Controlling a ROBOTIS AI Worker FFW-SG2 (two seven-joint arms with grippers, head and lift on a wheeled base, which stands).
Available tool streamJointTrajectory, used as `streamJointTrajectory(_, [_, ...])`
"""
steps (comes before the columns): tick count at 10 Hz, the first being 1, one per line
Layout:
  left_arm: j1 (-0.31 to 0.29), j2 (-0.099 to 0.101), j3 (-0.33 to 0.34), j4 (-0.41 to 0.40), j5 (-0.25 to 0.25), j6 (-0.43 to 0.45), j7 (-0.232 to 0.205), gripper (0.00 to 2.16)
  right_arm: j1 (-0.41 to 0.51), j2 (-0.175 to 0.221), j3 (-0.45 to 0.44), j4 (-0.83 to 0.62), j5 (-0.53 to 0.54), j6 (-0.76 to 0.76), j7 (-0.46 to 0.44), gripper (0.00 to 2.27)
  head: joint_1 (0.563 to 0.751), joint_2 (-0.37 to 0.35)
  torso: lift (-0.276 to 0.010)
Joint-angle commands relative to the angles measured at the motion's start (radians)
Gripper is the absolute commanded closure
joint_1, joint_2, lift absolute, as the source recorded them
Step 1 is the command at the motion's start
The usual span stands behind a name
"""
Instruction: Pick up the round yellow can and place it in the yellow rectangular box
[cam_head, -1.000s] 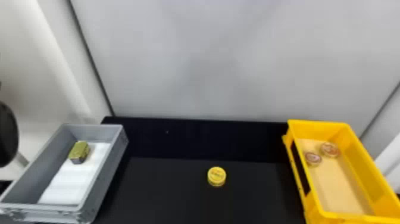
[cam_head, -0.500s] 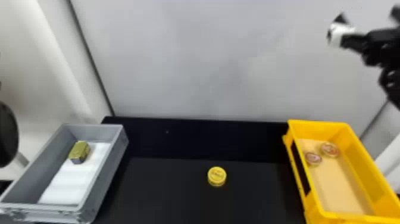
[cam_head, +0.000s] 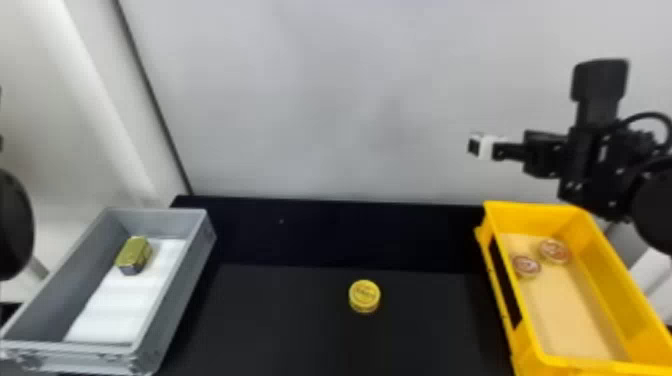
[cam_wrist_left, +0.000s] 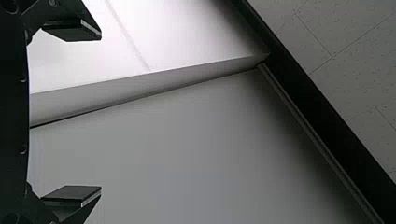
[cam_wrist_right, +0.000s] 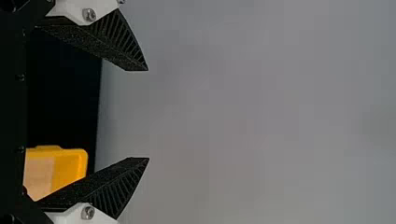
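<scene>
My right gripper (cam_head: 475, 145) is at the upper right in the head view, raised above the far end of the yellow rectangular box (cam_head: 547, 216). In the right wrist view the right gripper (cam_wrist_right: 148, 114) stands open, nothing between its fingers. The round yellow can (cam_head: 364, 296) lies on the black table, left of the box and well below and left of that gripper. My left gripper (cam_wrist_left: 101, 114) is open and empty, facing a pale wall in the left wrist view; its arm waits at the head view's left edge.
Two round reddish tins (cam_head: 526, 266) lie inside the yellow box. A grey box (cam_head: 200, 240) at the left holds a green-gold tin (cam_head: 133, 254) on a white liner. Behind the black table (cam_head: 280, 320) rises a pale wall (cam_head: 320, 100).
My right arm has come into the head view from the right and moved lower, its gripper now over the far end of the yellow box. The can and boxes have kept their places.
</scene>
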Motion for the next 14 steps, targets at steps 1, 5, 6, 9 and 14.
streamJointTrajectory(1, [-0.003, -0.005, -0.005, 0.003, 0.000, -0.001, 0.000, 0.12, -0.013, 0.000, 0.045, 0.128, 0.011, 0.007, 0.112, 0.10, 0.663, 0.054, -0.010])
streamJointTrajectory(5, [-0.027, -0.014, -0.025, 0.016, 0.000, -0.012, -0.002, 0.12, -0.120, 0.046, 0.245, 0.446, 0.316, -0.045, 0.588, 0.11, 0.663, 0.054, -0.010])
streamJointTrajectory(6, [-0.032, -0.014, -0.028, 0.018, 0.000, -0.012, -0.002, 0.12, -0.123, 0.095, 0.235, 0.507, 0.451, -0.099, 0.703, 0.11, 0.663, 0.054, -0.010])
streamJointTrajectory(9, [-0.041, -0.031, -0.040, 0.039, 0.000, -0.044, 0.000, 0.12, -0.123, 0.157, 0.246, 0.572, 0.758, -0.202, 0.927, 0.11, 0.663, 0.054, -0.010])
streamJointTrajectory(14, [-0.055, -0.039, -0.046, 0.050, -0.002, -0.061, 0.003, 0.12, -0.129, 0.184, 0.271, 0.680, 0.700, -0.286, 0.918, 0.11, 0.663, 0.054, -0.010])
